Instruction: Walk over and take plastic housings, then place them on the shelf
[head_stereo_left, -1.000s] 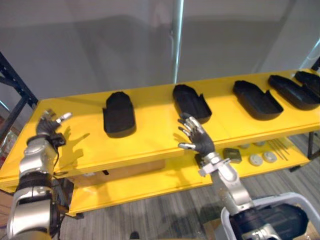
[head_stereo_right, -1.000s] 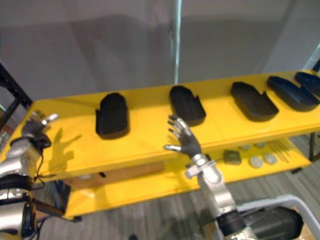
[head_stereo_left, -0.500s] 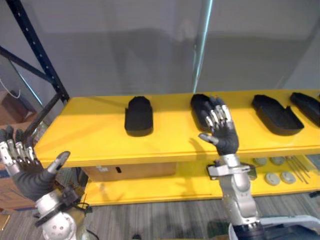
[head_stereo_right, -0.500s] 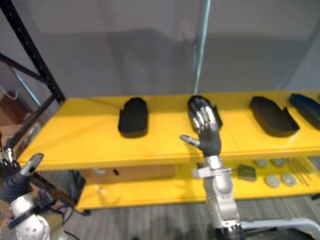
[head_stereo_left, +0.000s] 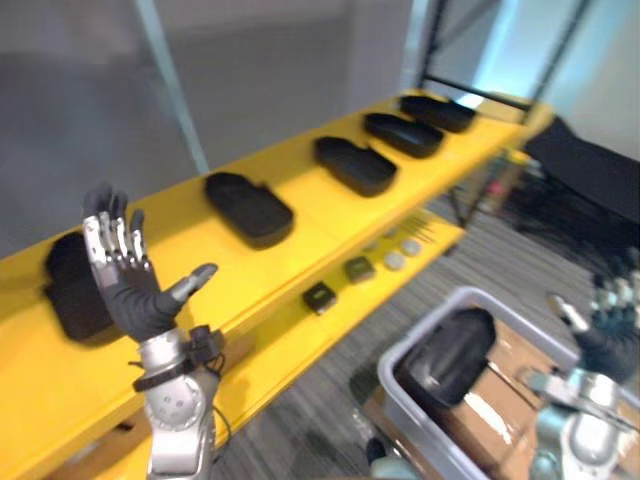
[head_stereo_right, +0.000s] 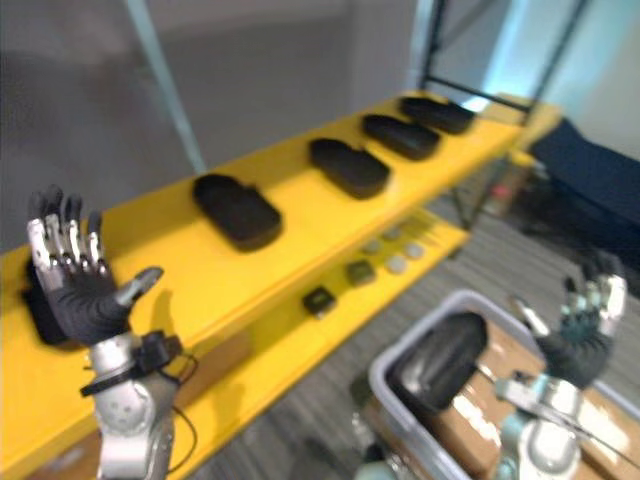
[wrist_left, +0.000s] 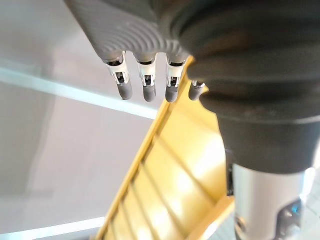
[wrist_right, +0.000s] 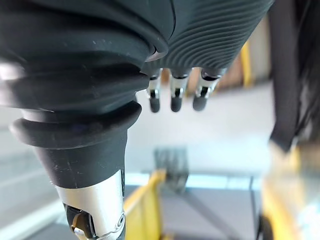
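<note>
So, left robot hand (head_stereo_left: 130, 290) and right robot hand (head_stereo_left: 608, 335) are spread, empty; I'd approach the housing (head_stereo_left: 450, 355) in the bin (head_stereo_left: 392, 372) squarely.

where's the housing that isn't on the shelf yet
The black housing lies in the grey bin at the lower right of the left eye view, in front of the yellow shelf and just left of the right hand.

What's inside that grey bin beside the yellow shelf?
One black plastic housing lies in the grey bin; whatever sits beneath it is covered.
</note>
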